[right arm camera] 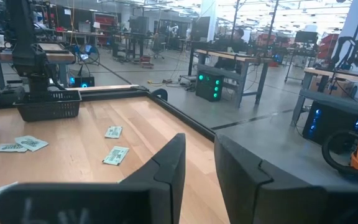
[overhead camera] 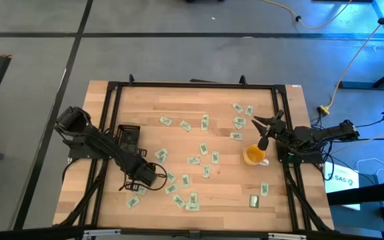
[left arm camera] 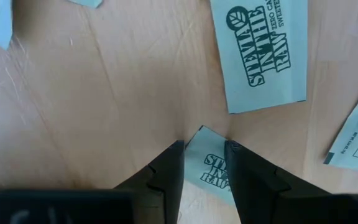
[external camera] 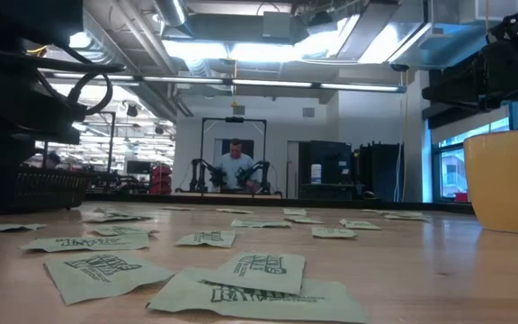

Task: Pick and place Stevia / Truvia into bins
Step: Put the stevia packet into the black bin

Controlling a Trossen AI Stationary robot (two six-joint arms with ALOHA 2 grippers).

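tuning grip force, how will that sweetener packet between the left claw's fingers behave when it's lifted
The packet between the left claw fingers looks thin, flat paper, so it is probably very light and may flop or bend when pinched at one end. Lying flush on the smooth wooden table, it could slide rather than lift. It should not roll or tip.

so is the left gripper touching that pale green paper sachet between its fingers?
Cannot tell. In the left wrist view the left gripper has its dark fingertips on either side of the pale green paper sachet, slim gaps showing; contact isn't plain. The high view settles nothing.
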